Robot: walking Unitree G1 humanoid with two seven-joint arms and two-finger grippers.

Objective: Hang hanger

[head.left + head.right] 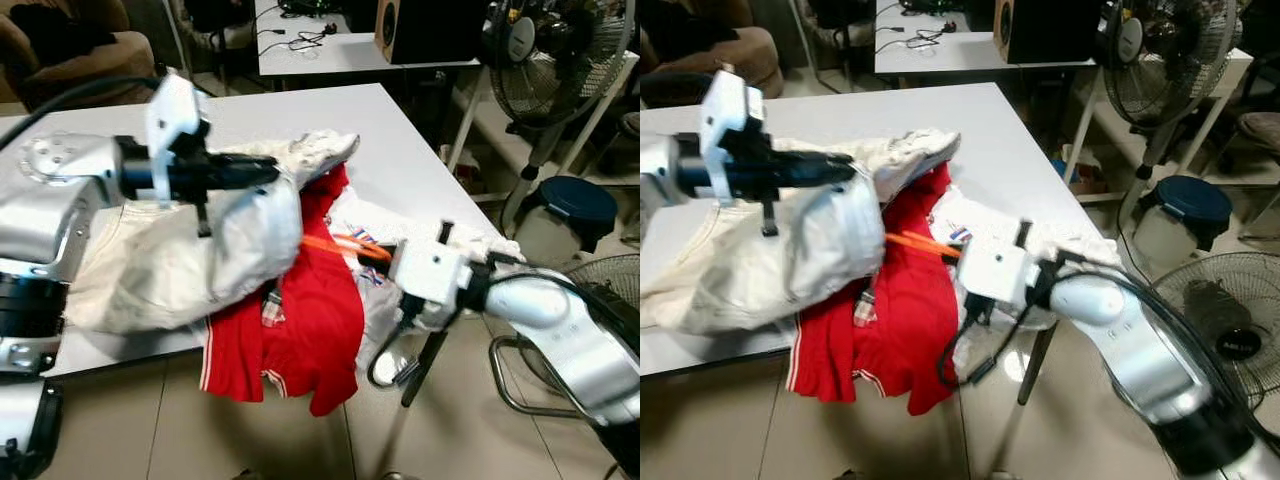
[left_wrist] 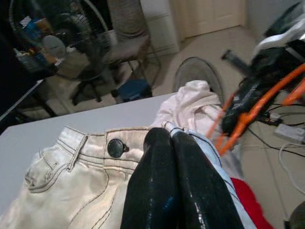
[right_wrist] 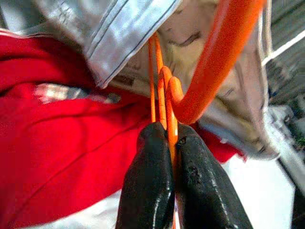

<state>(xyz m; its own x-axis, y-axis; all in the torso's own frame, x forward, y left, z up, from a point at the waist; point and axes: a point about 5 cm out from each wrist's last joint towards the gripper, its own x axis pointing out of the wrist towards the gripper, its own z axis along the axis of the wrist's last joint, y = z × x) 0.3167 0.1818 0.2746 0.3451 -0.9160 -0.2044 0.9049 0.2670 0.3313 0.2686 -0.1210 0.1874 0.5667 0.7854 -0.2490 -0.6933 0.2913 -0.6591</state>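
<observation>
1. On the white table (image 1: 400, 160), at its near edge, lies a heap of clothes: cream trousers (image 1: 150, 270), a red garment (image 1: 320, 320) hanging over the edge, and a white printed cloth (image 1: 980, 225) beside it.
2. The left gripper (image 1: 262, 172) is held low at the heap, its two black fingers (image 2: 157, 191) pressed together and pinching a fold of pale grey-white fabric (image 1: 260, 225) at the waistband of the trousers; the lifted cloth drapes down from it.
3. A dark button (image 2: 116, 148) on the trousers' waistband shows just beside these fingers in the left wrist view.
4. The right gripper (image 3: 171, 138) reaches in from the table's right corner, its fingers clamped tight on the thin orange wires of the hanger (image 3: 209, 62).
5. The hanger (image 1: 335, 245) lies between the lifted pale fabric and the red garment, its orange bars running from the right gripper in under the fabric; its thick curved part arcs just above the fingertips in the right wrist view.
6. Beyond the table's right side stand a floor fan (image 1: 560, 60) and a bucket with a dark blue lid (image 1: 572, 200), well apart from the clothes.
</observation>
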